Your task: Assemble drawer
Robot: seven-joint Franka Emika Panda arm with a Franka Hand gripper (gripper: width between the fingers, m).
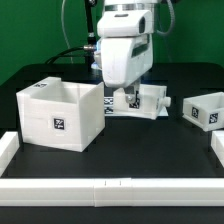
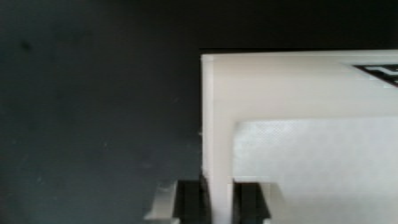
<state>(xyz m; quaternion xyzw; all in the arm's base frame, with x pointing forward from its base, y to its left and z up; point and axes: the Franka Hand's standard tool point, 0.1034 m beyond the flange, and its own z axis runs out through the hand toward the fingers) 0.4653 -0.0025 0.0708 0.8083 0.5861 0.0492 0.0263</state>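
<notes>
The big white plastic box housing (image 1: 60, 118) sits on the black counter (image 1: 30, 65), well back from its front edge on the exterior view's left. The small white plastic tray (image 1: 150, 100) rests in the counter's middle, just beside the housing. The gripper (image 1: 126, 98) is clenched on the tray's thin side wall (image 2: 222, 120). I think it should lift slowly, keep the tray flat, and line it up straight with the housing's opening before pushing.

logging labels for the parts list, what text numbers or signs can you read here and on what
No readable words, brands or numbers in either view.
housing: black-and-white square tag, pattern only, no letters.
right tray: similar tag, too blurred to read.
middle tray: tag corner in the wrist view, cut off.
</notes>
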